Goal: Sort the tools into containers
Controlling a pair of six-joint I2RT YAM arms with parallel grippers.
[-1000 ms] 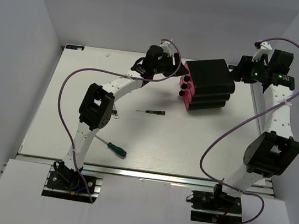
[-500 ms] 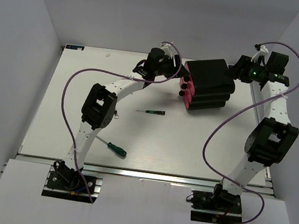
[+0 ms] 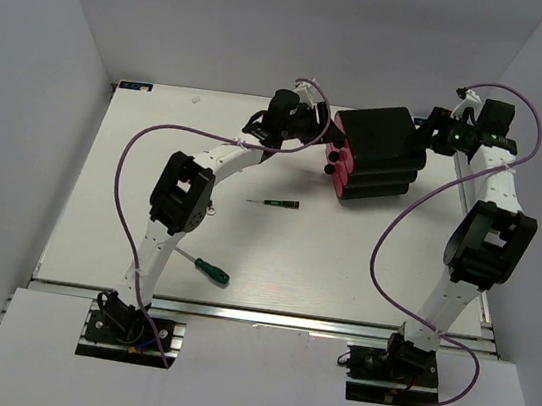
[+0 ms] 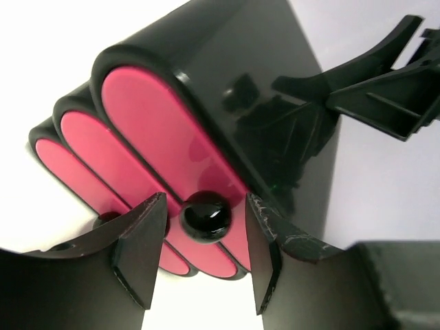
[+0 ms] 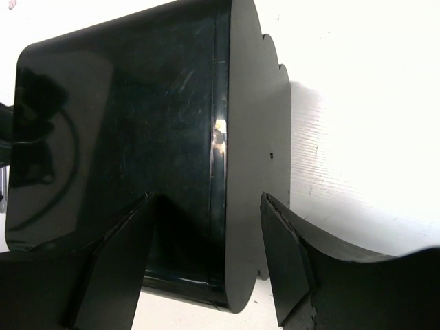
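White table (image 3: 97,219): left pincer (image 4: 205,201) gapes around drawer knob (image 4: 206,220), right pincer (image 5: 206,198) gapes astride cabinet (image 5: 117,124).

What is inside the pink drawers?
Nothing inside can be seen. The pink drawers look shut in the black cabinet; only their fronts and a round black knob show.

White table (image 3: 304,258) carries cabinet (image 3: 385,138), green screwdriver (image 3: 210,271) (nearer), precision screwdriver (image 3: 274,203).

no readable text, labels, brand marks, numbers or signs in any view
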